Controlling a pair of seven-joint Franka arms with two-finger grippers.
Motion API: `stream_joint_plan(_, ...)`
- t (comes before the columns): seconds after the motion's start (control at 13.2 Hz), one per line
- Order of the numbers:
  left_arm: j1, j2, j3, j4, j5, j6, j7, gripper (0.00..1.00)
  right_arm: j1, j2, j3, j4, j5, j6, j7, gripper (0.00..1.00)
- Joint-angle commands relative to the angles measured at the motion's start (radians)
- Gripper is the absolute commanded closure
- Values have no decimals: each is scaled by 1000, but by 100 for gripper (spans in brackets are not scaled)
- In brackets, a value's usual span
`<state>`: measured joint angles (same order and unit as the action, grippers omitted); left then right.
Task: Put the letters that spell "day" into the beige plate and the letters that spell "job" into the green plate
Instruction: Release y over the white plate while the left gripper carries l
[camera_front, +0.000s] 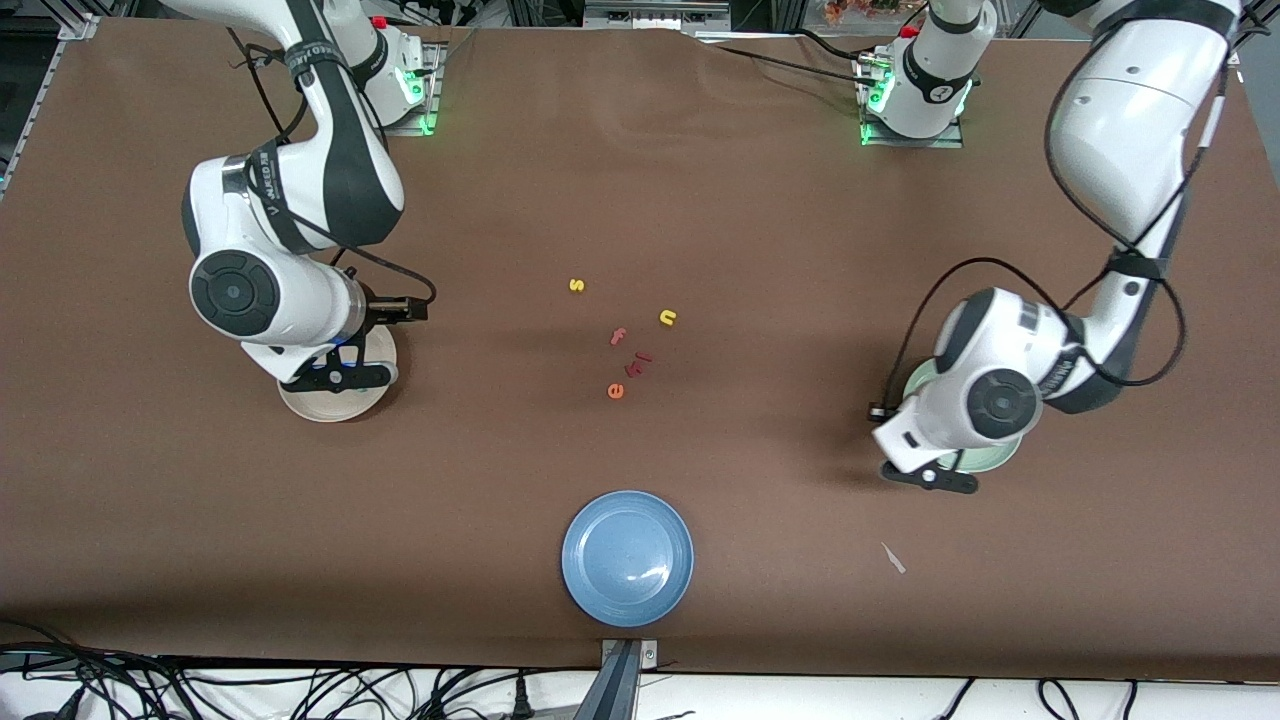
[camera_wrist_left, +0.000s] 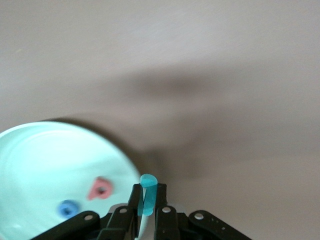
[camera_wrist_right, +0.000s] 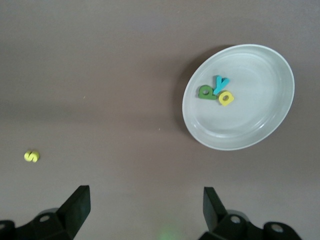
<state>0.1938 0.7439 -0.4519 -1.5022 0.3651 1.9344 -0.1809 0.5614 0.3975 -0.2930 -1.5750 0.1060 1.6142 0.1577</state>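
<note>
Left wrist view: the teal j (camera_wrist_left: 147, 196) is clamped upright in the left gripper (camera_wrist_left: 148, 199) at the green plate's (camera_wrist_left: 35, 155) rim, where o (camera_wrist_left: 66, 208) and b (camera_wrist_left: 100, 189) lie. The right gripper (camera_wrist_right: 145, 200) is spread empty; d, a, y (camera_wrist_right: 216, 91) rest in the beige plate (camera_wrist_right: 265, 120).

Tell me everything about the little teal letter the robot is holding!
The teal letter is a small, flat foam piece with a rounded top, probably the hooked "j". It stands upright, pinched between the left gripper fingers, which are shut on it. It hangs in the air over the rim of the green plate, touching only the fingers.
</note>
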Motion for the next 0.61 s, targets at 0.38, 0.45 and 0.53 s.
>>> stream_joint_plan(0.38,116,-12,-7,-65,23,-61,98,100,11,-90,-12,127,-75,-201,2,0)
stream_joint_plan(0.45,119,-2,-7,-65,26,-55,98,100,-23,-120,15,107,-77,-198,3,0)
stream_joint_plan(0.53,133,3,-7,-65,53,-34,100,100,-59,-150,44,90,-77,-191,3,0)
